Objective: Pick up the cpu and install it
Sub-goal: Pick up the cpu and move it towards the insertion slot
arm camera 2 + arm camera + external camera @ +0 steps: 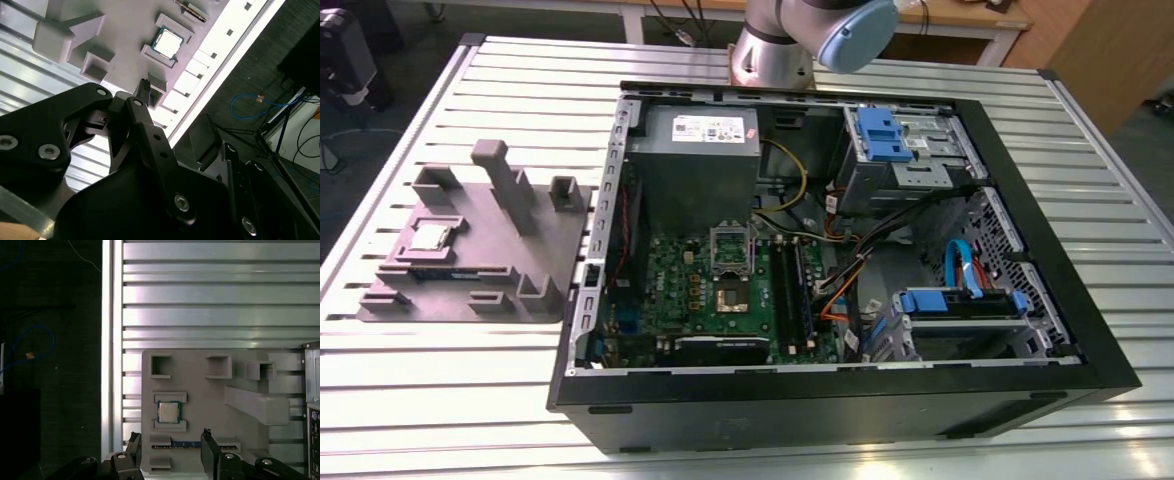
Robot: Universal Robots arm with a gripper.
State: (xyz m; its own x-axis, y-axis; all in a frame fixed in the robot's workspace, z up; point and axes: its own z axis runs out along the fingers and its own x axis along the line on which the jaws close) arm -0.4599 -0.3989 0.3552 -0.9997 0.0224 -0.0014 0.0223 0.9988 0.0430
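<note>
1. The gripper [170, 436] is nearest. In the first wrist view its two black fingers [209, 450] stand spread apart with nothing between them.
2. The cpu [169, 412] lies ahead of the fingertips, roughly in line with the gap between them. It is neither gripped nor touched.
3. The cpu rests flat with its metal top upward in a square recess of the grey moulded tray [200, 400], between two raised lips.
4. The tray sits on the slatted metal table [454, 400] at the exterior view's left, just beside the open computer case [854, 400].
5. The case lies on its side with the panel off and the motherboard [680, 270] facing up.
6. Near the board's middle, the metal-framed socket [731, 297] shows a greenish-gold centre.
7. Beyond the board is the grey power supply [680, 165].
8. Past the far wall of the case stands the lower part of the arm [787, 45]
</note>
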